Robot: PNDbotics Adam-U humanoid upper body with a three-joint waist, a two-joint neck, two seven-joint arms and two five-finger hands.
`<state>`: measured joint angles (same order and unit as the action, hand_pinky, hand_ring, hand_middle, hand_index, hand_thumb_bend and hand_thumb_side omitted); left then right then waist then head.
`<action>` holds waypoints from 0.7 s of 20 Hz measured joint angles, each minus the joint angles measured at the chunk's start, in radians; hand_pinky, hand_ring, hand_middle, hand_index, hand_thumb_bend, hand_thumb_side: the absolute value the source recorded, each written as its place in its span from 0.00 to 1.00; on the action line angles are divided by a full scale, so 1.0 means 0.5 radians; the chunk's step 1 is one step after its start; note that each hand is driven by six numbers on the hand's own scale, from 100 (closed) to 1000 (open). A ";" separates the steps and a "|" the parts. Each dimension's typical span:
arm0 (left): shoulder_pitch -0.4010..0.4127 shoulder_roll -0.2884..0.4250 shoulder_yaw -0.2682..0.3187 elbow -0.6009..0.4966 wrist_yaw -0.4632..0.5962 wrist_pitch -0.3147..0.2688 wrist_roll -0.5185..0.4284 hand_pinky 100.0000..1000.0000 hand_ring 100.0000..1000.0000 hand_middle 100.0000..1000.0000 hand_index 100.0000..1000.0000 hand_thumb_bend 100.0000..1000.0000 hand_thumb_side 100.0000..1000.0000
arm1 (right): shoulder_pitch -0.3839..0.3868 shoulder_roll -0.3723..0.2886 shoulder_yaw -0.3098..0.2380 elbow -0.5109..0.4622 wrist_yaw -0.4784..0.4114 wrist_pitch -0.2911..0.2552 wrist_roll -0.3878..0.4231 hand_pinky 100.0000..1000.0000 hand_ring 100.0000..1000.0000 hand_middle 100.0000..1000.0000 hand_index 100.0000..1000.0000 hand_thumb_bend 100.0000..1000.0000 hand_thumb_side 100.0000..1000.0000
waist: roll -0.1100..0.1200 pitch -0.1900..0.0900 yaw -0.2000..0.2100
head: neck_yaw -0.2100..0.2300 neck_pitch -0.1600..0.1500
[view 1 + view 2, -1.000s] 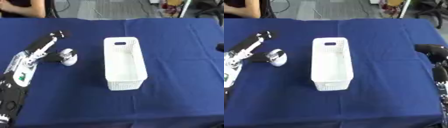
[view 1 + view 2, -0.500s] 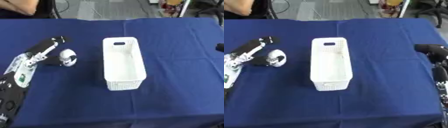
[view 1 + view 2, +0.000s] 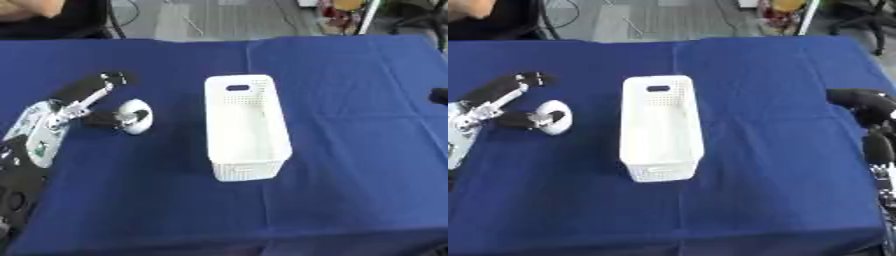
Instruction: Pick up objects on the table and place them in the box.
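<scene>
- The white round object (image 3: 136,116) sits on the blue tablecloth (image 3: 350,150), left of the white box (image 3: 243,125) and apart from it, about level with the box's middle.
- Your left hand (image 3: 87,102) is on it: the thumb reaches in low from the left and touches the object's side, while the fingers (image 3: 92,85) stretch out above and behind it, clear of its top.
- So that hand is spread around the object, not clamped; I can't see the fingers wrapped round it.
- Against a second ago, the fingers have dropped lower and come closer over the object; before, they pointed further up the table.
- The object itself has hardly shifted between those frames; it holds its spot beside the box.
- The box stands upright, long side running away from you, handle slot at the far end. I see nothing inside it.
- The box has not moved since the earlier frames.
- Your left forearm (image 3: 35,135), with its silver and white parts, comes in from the lower left corner, slanting up toward the object.
- Your right hand (image 3: 866,102) shows at the right edge in the right eye view, dark and rounded, well apart from the box.
- I cannot tell how its fingers are set. It sits in the same place as a second ago.
- Beyond the table's far edge there is grey floor (image 3: 219,20).
</scene>
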<state>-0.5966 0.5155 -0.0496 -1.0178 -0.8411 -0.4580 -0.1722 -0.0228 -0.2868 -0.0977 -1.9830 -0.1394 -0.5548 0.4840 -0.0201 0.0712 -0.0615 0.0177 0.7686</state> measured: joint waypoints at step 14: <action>-0.052 -0.005 -0.036 0.063 -0.009 -0.048 -0.081 0.83 0.76 0.86 0.90 0.88 0.73 | 0.001 0.000 0.000 0.000 0.000 0.000 0.000 0.84 0.83 0.74 0.85 0.00 0.63 | 0.000 0.000 -0.009 | 0.018 0.000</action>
<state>-0.6224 0.5129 -0.0677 -0.9864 -0.8458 -0.4821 -0.2127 -0.0225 -0.2868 -0.0976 -1.9830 -0.1394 -0.5547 0.4842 -0.0203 0.0712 -0.0658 0.0267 0.7685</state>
